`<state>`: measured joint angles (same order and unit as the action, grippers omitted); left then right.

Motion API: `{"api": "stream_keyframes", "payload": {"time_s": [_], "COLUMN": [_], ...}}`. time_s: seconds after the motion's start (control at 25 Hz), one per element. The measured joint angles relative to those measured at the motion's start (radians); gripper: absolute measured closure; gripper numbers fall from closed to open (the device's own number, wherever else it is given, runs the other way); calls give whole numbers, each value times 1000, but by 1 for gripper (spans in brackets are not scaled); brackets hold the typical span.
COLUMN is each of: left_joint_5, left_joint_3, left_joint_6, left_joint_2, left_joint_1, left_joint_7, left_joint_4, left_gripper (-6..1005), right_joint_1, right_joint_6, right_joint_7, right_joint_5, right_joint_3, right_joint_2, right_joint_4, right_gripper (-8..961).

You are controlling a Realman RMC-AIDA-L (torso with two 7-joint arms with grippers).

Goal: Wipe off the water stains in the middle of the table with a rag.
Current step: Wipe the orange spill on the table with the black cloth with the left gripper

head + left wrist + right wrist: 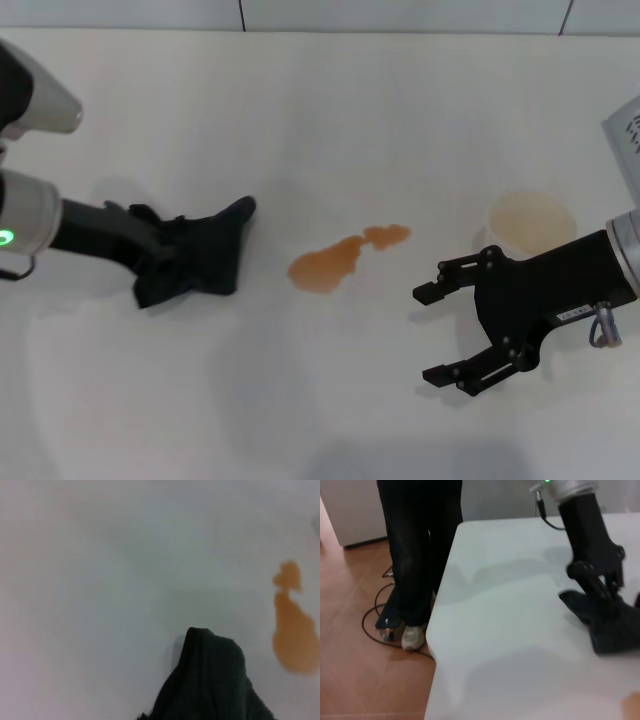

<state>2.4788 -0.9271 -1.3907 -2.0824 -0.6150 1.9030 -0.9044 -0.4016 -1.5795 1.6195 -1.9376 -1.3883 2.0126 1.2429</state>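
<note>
Water stains (345, 258) sit in the middle of the table (330, 120), an orange-brown puddle with a larger blob toward my left and a small lobe toward my right. From my left wrist the same puddle (292, 630) shows off to one side of the cloth, apart from it, with bare white surface between them.

The rag (200, 258), black and crumpled with a pointed corner reaching toward the puddle, lies on the table on my left side, near the stains but not touching them. My left gripper (165, 250) is down on it, buried in the dark folds. Those fingers are pinching the cloth, though black metal and black fabric run together. In my right wrist view that left claw (600, 587) stands over the rag (610, 622) well in from the table's edge, and beyond the edge a person's legs (417, 545) in dark trousers stand on a wooden floor (355, 645) with cables beside the shoes.

My right gripper (440, 335) hovers on the other side of the puddle, its two fingers spread wide with nothing between them. A white paper cup (530, 222) stands just behind it
</note>
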Motion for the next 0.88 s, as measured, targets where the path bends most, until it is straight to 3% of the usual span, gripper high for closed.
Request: {"api": "stream_keyframes", "payload": {"time_s": [0.32, 0.52, 0.68, 0.88], "left_joint_5": [-12, -29, -127, -211], "left_joint_3": [-54, -217, -388, -501], "left_joint_6": [99, 188, 207, 194], "left_joint_2": [-1, -5, -7, -6], "left_joint_1": [-158, -208, -220, -215], "left_joint_7": [91, 150, 158, 160], "left_joint_4": [153, 177, 176, 146], "left_gripper": [900, 900, 900, 901], "right_joint_1": [0, 4, 4, 5], "right_joint_6": [17, 40, 46, 47], "right_joint_7": [-5, -5, -5, -8], "right_joint_5": [36, 41, 42, 43], "right_joint_3": [-30, -64, -68, -65], "right_joint_2": [0, 0, 0, 0], "right_joint_4": [-1, -1, -1, -1], "right_gripper": [96, 96, 96, 96]}}
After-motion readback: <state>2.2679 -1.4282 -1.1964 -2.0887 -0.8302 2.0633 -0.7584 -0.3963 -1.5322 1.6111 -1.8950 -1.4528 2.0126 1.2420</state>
